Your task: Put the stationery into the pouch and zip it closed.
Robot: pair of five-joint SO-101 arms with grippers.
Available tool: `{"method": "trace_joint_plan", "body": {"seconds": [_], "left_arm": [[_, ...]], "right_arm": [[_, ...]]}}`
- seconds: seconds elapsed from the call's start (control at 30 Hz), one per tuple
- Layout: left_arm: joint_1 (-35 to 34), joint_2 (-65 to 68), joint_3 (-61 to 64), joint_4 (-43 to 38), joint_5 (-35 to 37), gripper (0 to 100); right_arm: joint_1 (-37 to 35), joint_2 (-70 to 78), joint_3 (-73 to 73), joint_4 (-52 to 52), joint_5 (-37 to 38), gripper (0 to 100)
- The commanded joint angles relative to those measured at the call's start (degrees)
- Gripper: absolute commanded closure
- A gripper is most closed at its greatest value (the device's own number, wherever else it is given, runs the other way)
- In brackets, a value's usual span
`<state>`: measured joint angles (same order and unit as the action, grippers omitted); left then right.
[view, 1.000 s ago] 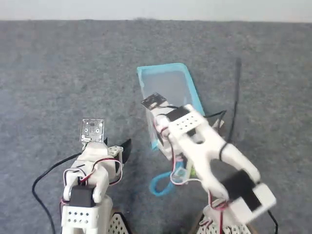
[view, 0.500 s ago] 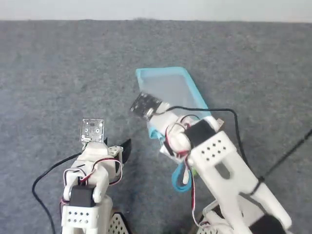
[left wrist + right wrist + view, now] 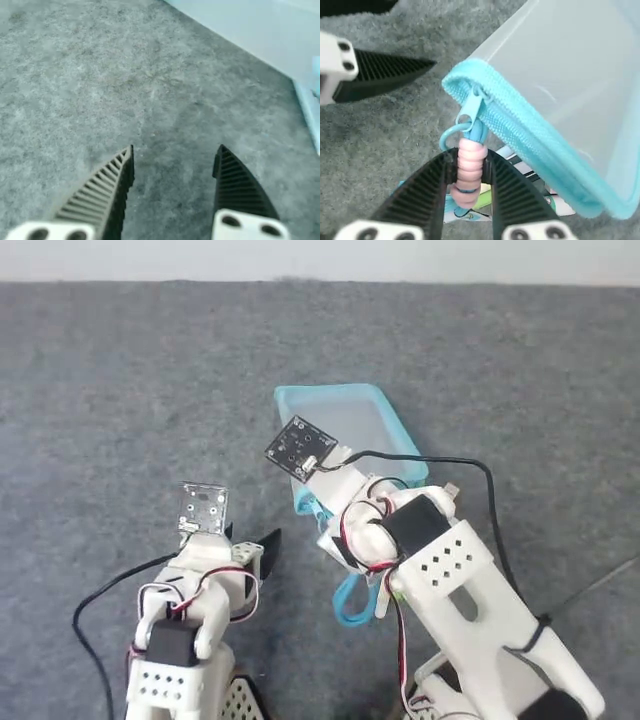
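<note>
Pouch: a translucent pouch (image 3: pixel 350 425) with a teal zip edge lies on the grey worktop (image 3: pixel 120 390), its near end tucked under the right arm's wrist.
Zip: the teal pull (image 3: pixel 470 107) sits at a corner of the pouch, where the zip track turns. The track running away from it looks meshed, though I cannot tell whether it is shut all the way.
Right hand: the right hand (image 3: pixel 468 162) is clamped on a pink ringed charm (image 3: pixel 468 172) that hangs from the pull. Holding the charm rather than the small pull probably gives the jaws more to bite on and lets them draw the slider along.
Loop: a teal strap loop (image 3: pixel 355 602) trails on the worktop just beside that wrist.
Stationery: printed and green pieces (image 3: pixel 522 197) show below the zip edge. Whether they lie inside the pouch or under it is not clear.
Left hand: the left hand (image 3: pixel 172 160) hangs over bare worktop with its jaws spread and nothing between them, near the pouch's corner but not touching it. It seems well placed to pin the pouch if the zip drags it.
Stage: likely the zipping step.
</note>
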<state>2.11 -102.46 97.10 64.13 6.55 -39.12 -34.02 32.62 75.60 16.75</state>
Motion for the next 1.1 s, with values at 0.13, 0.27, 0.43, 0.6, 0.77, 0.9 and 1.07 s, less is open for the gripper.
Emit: {"method": "trace_joint_plan", "body": {"seconds": [0.13,0.27,0.43,0.6,0.77,0.9,1.07], "left_arm": [[-3.87,0.26,-0.57,-15.82,-6.95,75],[-11.08,0.62,-4.62,-19.34,-12.92,75],[-13.63,2.02,-18.68,-10.73,-12.31,75],[-9.23,19.43,-34.68,0.18,-14.07,75],[-0.62,25.93,-38.29,2.2,-13.36,69],[3.08,19.78,-37.58,5.89,-13.45,68],[3.43,15.38,-34.07,4.04,-14.15,68]], "right_arm": [[-2.24,0.13,-2.29,-2.24,-0.62,99.1],[-3.03,-4.09,-2.29,-2.15,-0.26,99.1],[-3.12,-7.6,-2.2,-1.36,-0.18,99.1],[-3.38,-7.43,-2.2,-1.8,-0.18,99.1],[-3.3,-7.43,-1.85,-1.36,-0.44,99.1],[-3.3,-7.6,0.97,-2.77,-0.44,99.1],[-3.3,-7.87,2.02,-3.47,-0.44,99.1]]}}
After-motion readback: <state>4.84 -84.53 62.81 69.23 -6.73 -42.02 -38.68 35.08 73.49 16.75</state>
